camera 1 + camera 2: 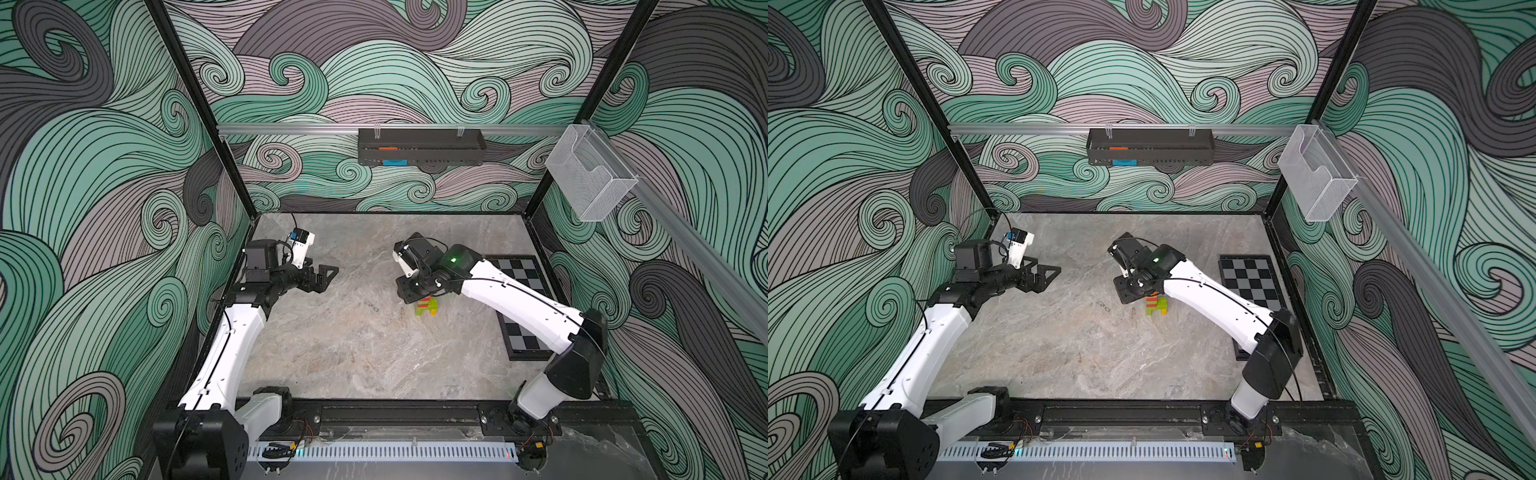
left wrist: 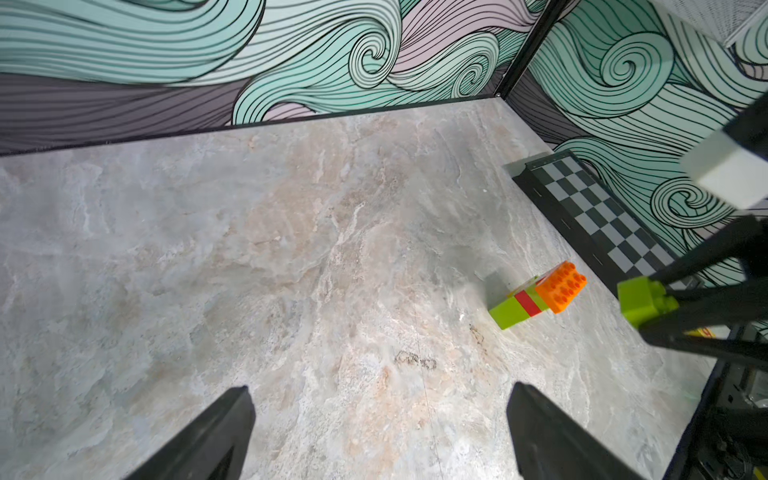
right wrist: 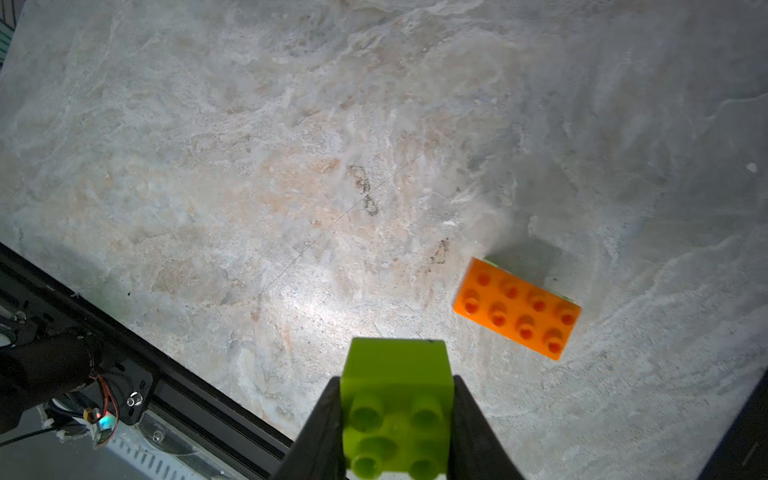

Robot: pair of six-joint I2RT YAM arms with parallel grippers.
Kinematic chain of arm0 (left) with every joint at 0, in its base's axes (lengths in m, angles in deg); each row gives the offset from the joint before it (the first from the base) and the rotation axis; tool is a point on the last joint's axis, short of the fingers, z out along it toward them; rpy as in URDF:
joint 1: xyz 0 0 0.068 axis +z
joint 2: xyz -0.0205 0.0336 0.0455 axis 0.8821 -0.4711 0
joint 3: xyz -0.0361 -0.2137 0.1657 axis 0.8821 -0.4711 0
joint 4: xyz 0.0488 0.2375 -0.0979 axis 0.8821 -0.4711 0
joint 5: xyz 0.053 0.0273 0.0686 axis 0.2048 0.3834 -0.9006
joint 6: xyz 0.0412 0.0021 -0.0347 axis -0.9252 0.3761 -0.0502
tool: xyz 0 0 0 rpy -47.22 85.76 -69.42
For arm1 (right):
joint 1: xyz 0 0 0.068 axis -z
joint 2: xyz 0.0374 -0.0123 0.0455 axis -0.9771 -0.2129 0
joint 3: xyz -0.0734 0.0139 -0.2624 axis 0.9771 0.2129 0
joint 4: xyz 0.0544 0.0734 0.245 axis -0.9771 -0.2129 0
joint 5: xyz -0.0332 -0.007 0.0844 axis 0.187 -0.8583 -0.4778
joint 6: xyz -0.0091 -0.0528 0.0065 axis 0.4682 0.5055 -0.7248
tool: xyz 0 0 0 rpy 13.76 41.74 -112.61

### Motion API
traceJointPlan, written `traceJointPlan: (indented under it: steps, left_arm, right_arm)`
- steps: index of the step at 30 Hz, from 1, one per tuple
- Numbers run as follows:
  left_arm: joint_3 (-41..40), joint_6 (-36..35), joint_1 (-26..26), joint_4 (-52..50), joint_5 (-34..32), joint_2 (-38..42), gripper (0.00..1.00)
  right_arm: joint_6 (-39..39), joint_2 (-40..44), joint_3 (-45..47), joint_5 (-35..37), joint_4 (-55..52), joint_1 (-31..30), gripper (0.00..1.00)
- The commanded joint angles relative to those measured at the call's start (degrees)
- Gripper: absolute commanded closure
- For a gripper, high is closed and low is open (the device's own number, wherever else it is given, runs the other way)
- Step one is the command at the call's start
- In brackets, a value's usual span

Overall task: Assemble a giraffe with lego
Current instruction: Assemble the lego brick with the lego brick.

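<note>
Two arms: white-and-black robot arms reach over a marbled grey stone-look surface [image 1: 353,357] inside a booth of swirl-patterned walls.
Left side: the left gripper [image 1: 326,277] hovers above the surface near the left wall, its jaws wide apart with nothing between them.
Right side: the right gripper [image 3: 397,399] has its jaws clamped on two sides of a small lime green square studded plastic brick [image 3: 397,374], held clear of the surface.
Figure: the small brick-built giraffe [image 1: 428,308] stands upright on the surface right of centre, its top partly hidden by the right gripper in both top views [image 1: 1155,305].
Neck and head: lime green and red bands carry a long orange studded head brick [image 3: 517,307].
Gap: held brick and head are apart, near each other.
Edge: a black-and-grey chequered chessboard [image 1: 521,286] lies flat along the surface's right side, partly under the right arm.
</note>
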Motion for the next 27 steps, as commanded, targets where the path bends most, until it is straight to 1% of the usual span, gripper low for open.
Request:
traceJointPlan:
  steps: [1, 4, 10, 16, 18, 23, 27]
  left_arm:
    - [2.6, -5.7, -1.9, -3.7, 1.0, -0.4, 0.01]
    - [3.3, -7.8, -4.2, -6.3, 2.5, -0.7, 0.01]
    - [2.1, -17.5, -10.0, -10.8, 2.9, -1.0, 0.01]
    - [-2.0, -16.5, -12.2, -8.1, 4.6, -0.3, 0.01]
    - [-3.1, -15.9, -12.3, -7.8, 5.5, 0.0, 0.01]
    - [-4.3, -16.1, -12.9, -6.9, 5.3, 0.4, 0.01]
    - [-3.6, -14.9, -13.2, -7.3, 4.9, 0.5, 0.01]
  right_arm:
    - [-2.2, 3.0, 0.8, 0.9, -2.1, 1.6, 0.78]
    - [-3.2, 3.7, 1.1, 0.1, -3.9, 4.3, 0.79]
    - [-3.9, 4.6, 3.2, -0.2, -4.9, 7.9, 0.80]
    - [-5.0, 4.8, 5.5, -0.2, -4.9, 10.9, 0.80]
    - [-5.4, 4.2, 5.9, -1.3, -4.9, 11.7, 0.80]
    - [-5.7, 2.7, 6.2, -1.2, -4.9, 12.7, 0.81]
    - [-7.4, 1.3, 5.5, -2.0, -5.0, 13.3, 0.82]
